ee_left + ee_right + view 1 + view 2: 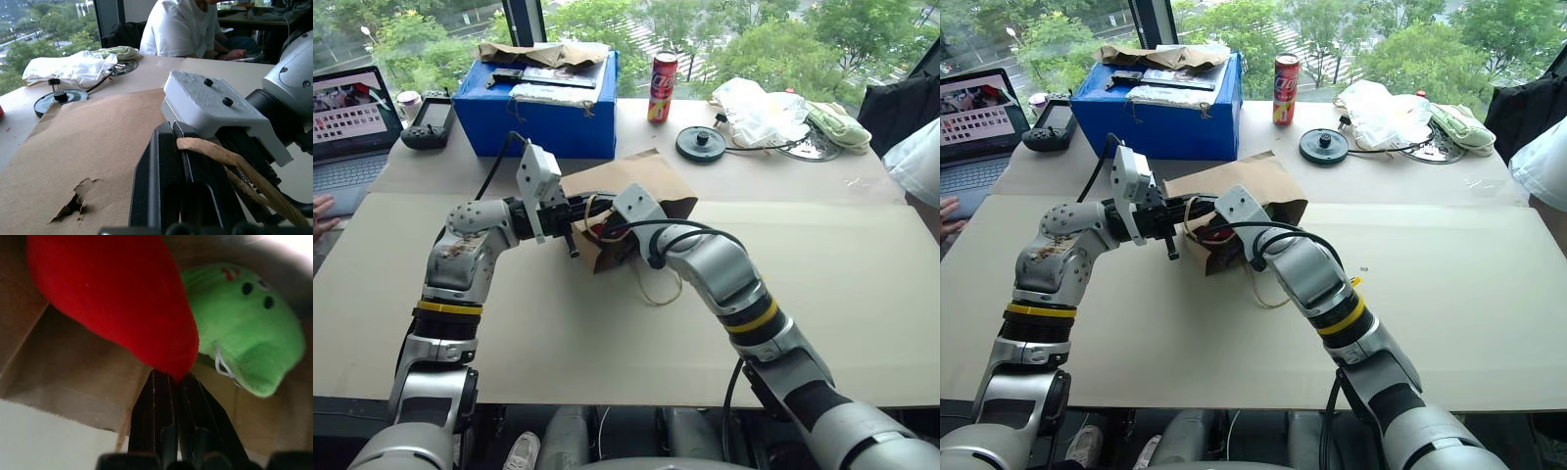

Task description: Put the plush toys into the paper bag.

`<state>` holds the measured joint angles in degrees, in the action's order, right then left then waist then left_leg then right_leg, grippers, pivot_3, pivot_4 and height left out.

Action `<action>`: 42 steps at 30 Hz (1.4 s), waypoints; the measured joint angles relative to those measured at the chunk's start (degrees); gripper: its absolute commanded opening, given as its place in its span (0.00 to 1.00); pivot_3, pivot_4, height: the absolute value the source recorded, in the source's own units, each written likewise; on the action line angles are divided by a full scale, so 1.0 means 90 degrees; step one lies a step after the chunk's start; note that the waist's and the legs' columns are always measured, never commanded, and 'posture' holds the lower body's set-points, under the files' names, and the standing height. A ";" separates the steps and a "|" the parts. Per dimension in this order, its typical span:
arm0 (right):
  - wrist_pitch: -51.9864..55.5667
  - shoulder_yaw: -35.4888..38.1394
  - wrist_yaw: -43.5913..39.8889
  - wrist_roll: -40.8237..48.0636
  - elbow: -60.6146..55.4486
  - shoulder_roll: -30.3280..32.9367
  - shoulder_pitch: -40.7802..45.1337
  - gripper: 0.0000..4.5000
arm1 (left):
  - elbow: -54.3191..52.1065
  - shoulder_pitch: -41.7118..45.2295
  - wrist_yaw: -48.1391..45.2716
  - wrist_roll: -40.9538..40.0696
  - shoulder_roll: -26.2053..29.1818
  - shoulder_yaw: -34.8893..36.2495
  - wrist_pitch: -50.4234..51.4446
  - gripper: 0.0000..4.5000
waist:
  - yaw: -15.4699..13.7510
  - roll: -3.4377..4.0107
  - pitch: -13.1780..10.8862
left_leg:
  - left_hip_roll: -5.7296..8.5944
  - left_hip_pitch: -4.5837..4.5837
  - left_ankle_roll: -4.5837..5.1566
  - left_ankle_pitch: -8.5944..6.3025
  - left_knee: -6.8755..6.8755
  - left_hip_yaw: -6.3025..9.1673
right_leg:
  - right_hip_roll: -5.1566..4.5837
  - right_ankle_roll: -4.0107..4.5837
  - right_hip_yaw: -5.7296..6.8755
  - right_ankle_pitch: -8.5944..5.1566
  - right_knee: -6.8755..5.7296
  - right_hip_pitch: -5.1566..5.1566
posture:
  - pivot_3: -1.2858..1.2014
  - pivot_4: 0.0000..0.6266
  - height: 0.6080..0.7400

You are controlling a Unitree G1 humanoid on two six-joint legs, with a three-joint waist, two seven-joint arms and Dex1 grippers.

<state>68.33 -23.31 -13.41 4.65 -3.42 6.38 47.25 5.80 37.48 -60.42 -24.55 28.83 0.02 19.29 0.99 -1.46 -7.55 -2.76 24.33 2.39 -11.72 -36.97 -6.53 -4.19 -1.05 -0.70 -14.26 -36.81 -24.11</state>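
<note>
The brown paper bag (641,186) lay on its side near the middle of the bench (842,294), its mouth facing the near side and a thin looped string handle (656,289) trailing onto the bench just in front of it. The left hand (570,233) was level at the bag's mouth, its two black fingers pressed together on the other string handle (230,161), which ran out from between them in the left wrist view; a torn hole (73,205) showed in the bag's upper side. The right hand (168,382) pointed down and to the left into the mouth of the bag, its fingers closed narrowly on the tip of the red chili-shaped plush toy (112,293), which hung inside the opening. The round bright-green plush toy (244,328), with dark eyes and a small white loop, was already inside the bag, just beside the red one and touching it.

On the far side of the bench stood a blue box (538,103) with crumpled brown paper (543,51) on top, a red drinks can (662,86) to its right, a round black disc (701,144), a white plastic bag (759,110) and a pale green cloth bundle (837,125). At the far left sat an open laptop (347,122) and a black handheld controller (431,122). A person in a white shirt (181,27) sat at the far right.
</note>
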 measured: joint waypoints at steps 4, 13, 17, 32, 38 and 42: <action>-0.0164 0.0290 0.0001 0.0021 0.0184 -0.0287 -0.0041 0.34 | -0.0001 0.0000 0.0021 -0.0001 0.0011 0.0055 -0.0001 0.00 | -0.0006 0.0000 0.0000 | 0.0000 0.0000 -0.0001 0.0001 0.0000 0.0001 | -0.0001 0.0000 0.0003 0.0000 -0.0002 0.0001 | 0.52 0.24 0.99; -0.0021 0.0674 -0.0100 0.0139 -0.0126 -0.0289 -0.0119 0.99 | -0.0014 -0.0001 0.0007 -0.0002 0.0007 0.0051 -0.0010 0.00 | -0.0001 0.0001 -0.0001 | 0.0000 0.0000 -0.0002 0.0001 0.0002 0.0001 | -0.0001 0.0000 0.0003 0.0000 -0.0003 0.0000 | 0.52 0.24 0.99; 0.0295 0.0668 -0.0284 0.0250 -0.0835 -0.0014 -0.0290 0.99 | -0.0015 -0.0013 -0.0058 -0.0002 -0.0018 -0.0097 -0.0010 0.00 | -0.0002 0.0001 0.0000 | -0.0001 0.0000 -0.0002 0.0001 0.0003 0.0001 | -0.0001 0.0000 0.0003 0.0000 -0.0002 0.0001 | 0.52 0.24 0.99; 0.1284 0.0470 -0.0299 0.0628 -0.2180 0.0488 -0.1682 0.99 | -0.0010 -0.0013 -0.0100 -0.0001 -0.0020 -0.0118 -0.0011 0.00 | -0.0005 0.0000 -0.0001 | 0.0000 -0.0003 -0.0002 0.0001 0.0002 0.0002 | 0.0000 0.0000 0.0001 -0.0001 0.0010 0.0000 | 0.52 0.24 0.99; 0.0990 0.0372 -0.0187 0.0601 -0.1950 0.0447 -0.1869 0.88 | 0.0000 -0.0012 -0.0106 0.0000 -0.0020 -0.0118 -0.0012 0.00 | 0.0004 -0.0002 0.0001 | 0.0000 -0.0009 -0.0002 0.0001 0.0001 0.0003 | 0.0000 0.0000 -0.0001 -0.0001 0.0014 0.0004 | 0.52 0.24 0.99; 0.0726 0.0373 -0.0118 0.0560 -0.1772 0.0399 -0.1899 0.61 | 0.0000 -0.0012 -0.0105 0.0000 -0.0019 -0.0118 -0.0013 0.00 | 0.0009 -0.0002 0.0001 | -0.0001 -0.0018 -0.0006 0.0004 0.0000 0.0003 | 0.0002 0.0002 -0.0004 -0.0002 0.0014 0.0005 | 0.52 0.24 0.99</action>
<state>74.86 -19.95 -14.48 9.70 -19.38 9.97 30.16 5.81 37.37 -61.37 -24.55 28.66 -1.04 19.18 1.07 -1.48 -7.54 -2.77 24.17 2.33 -11.69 -36.96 -6.50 -4.18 -1.04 -0.73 -14.28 -36.69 -24.07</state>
